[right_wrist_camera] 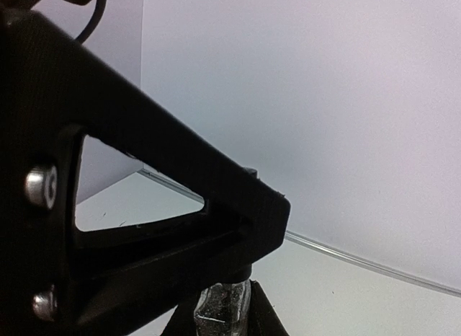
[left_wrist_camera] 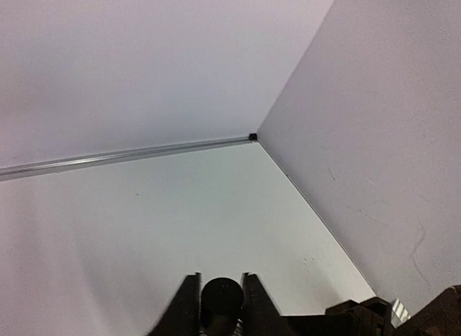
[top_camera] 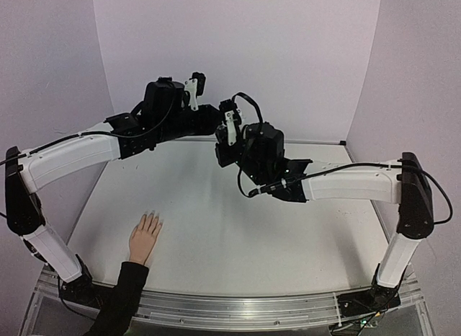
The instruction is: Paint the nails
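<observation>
Both arms meet mid-air over the back of the tabletop [top_camera: 230, 235]. Right pincer [right_wrist_camera: 225, 323] is clenched on a small clear glass bottle [right_wrist_camera: 222, 301], gripping its body from below. Left pincer [left_wrist_camera: 221, 280] is clamped on the black cap [left_wrist_camera: 221, 298], one finger on each side and touching it. The step looks like uncapping the polish: one arm holds, the other twists.

The nails [top_camera: 153, 217] are on the mannequin hand [top_camera: 145, 235], which lies flat at the near-left of the tabletop with fingers spread and pointing away and a black sleeve [top_camera: 122, 293] trailing off the near edge. It is well apart from both pincers. No polish is visible on them, but they're too small to be sure.

To do it well:
- hold the bottle upright and steady with the right
- turn the left about the cap's own axis
- don't tilt or pull sideways
- lift straight up once it's loose, so the brush comes out clean and nothing drips

Likely risks are the glass slipping in the grip or polish spilling
</observation>
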Robot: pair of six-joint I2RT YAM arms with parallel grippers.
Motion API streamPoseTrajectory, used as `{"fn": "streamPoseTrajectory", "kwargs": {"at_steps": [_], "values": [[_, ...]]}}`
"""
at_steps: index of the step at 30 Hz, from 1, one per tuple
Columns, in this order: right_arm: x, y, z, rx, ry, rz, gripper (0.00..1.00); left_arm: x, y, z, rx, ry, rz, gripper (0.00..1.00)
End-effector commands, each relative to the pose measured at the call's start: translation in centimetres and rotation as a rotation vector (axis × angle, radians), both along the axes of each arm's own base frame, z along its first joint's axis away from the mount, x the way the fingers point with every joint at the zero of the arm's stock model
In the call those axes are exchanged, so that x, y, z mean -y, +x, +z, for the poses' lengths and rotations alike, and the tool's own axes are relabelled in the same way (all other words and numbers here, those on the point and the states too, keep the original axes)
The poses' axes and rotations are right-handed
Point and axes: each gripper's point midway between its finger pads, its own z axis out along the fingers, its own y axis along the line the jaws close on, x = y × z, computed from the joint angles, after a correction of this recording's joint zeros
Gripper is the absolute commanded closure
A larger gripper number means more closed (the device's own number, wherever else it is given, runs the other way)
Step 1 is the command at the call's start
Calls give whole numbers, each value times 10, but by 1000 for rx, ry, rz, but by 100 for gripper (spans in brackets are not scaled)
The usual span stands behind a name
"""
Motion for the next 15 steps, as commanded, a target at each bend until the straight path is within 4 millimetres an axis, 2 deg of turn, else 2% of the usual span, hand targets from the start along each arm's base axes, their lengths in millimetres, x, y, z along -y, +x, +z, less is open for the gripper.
{"fn": "streamPoseTrajectory", "kwargs": {"at_steps": [1, 3, 5, 7, 9, 13, 15], "values": [[6, -13, 39, 67, 80, 163, 100, 1, -17, 37, 33, -117, -182, 61], [-4, -39, 42, 59, 87, 387, 100, -4, -29, 45, 35, -185, -292, 42], [-1, -54, 38, 43, 70, 518, 100, -21, -34, 50, 45, -239, -343, 20], [2, -65, 39, 8, 85, 633, 100, -33, -42, 53, 54, -280, -396, 17], [8, -67, 41, -23, 108, 697, 100, -36, -57, 57, 80, -307, -479, 17], [7, -84, 51, -91, 161, 902, 100, -29, -76, 60, 93, -328, -615, 18], [7, -86, 55, -117, 182, 954, 100, -26, -77, 60, 87, -328, -641, 20]]}}
